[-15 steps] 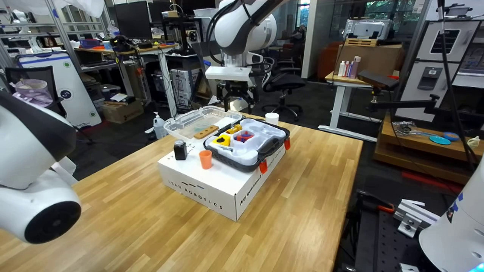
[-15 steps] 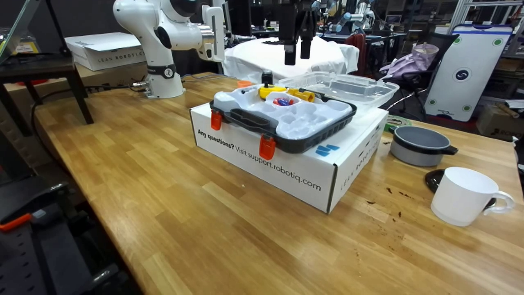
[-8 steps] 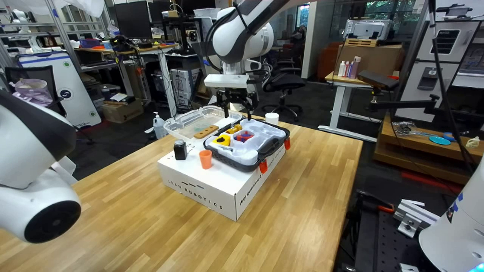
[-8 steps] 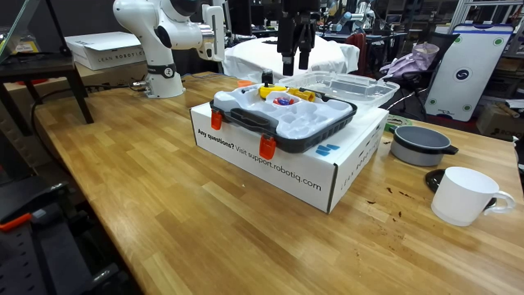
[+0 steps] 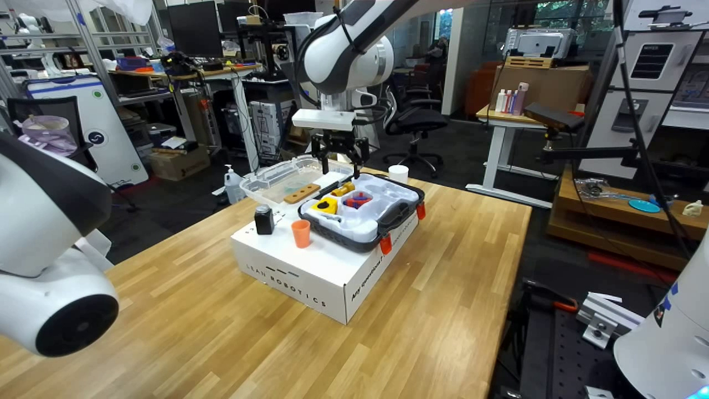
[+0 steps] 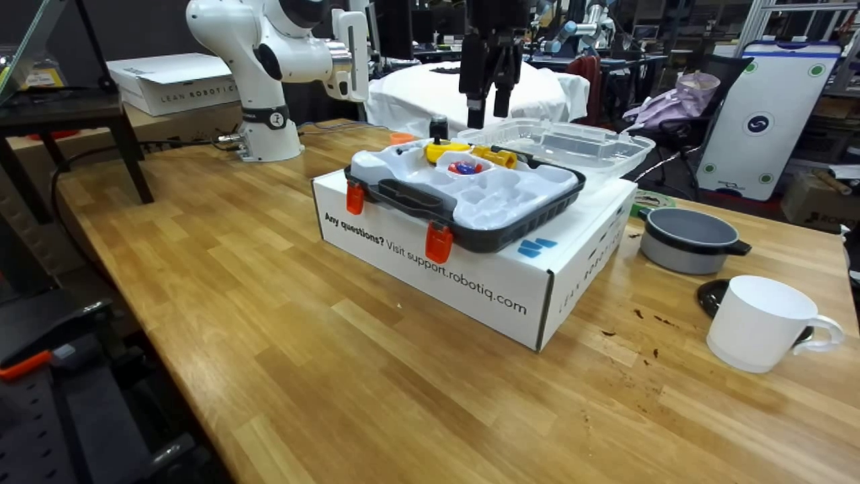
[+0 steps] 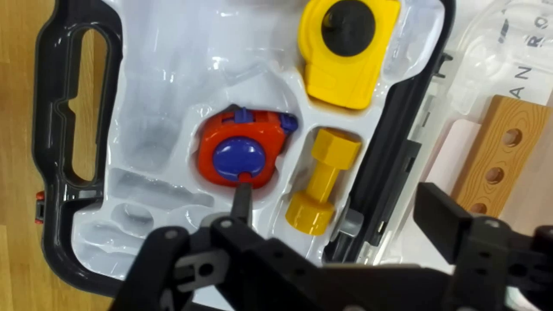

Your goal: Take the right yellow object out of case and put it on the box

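Right yellow object [image 7: 324, 181]: one; dumbbell-shaped, hexagonal at one end, round at the other. Lies in a hollow of the case [image 6: 500, 195], right of the left yellow object [image 7: 341, 77] in both exterior views.
Claw [image 5: 340, 169]: one; jaws wide apart. Hangs above the far part of the case, apart from it. In the wrist view one jaw shows against the case, the other against the lid [image 6: 557, 144].
Left yellow object: one; black disc on its upper face. Seated in the case, just beside the right yellow object.
Red piece [image 7: 242, 155]: one; blue disc on top. In its own hollow, beside both yellow objects.
Case: one; black shell, pale insert, orange-red latches. Open, on the box [image 6: 403, 262].
Lid: one; clear. Lies on the far side of the case.
Strip [image 7: 503, 156]: one; wood-grained, holed. Seen within the lid's outline.
Box: one; white, dark print. On the table [image 6: 302, 323].
Orange cup [image 5: 301, 234]: one; upright on the box, left of the case in an exterior view.
Pot [image 6: 690, 245]: one; grey, black-rimmed. On the table, right of the box in an exterior view.
Mug [image 6: 762, 329]: one; white. Nearer than the pot.
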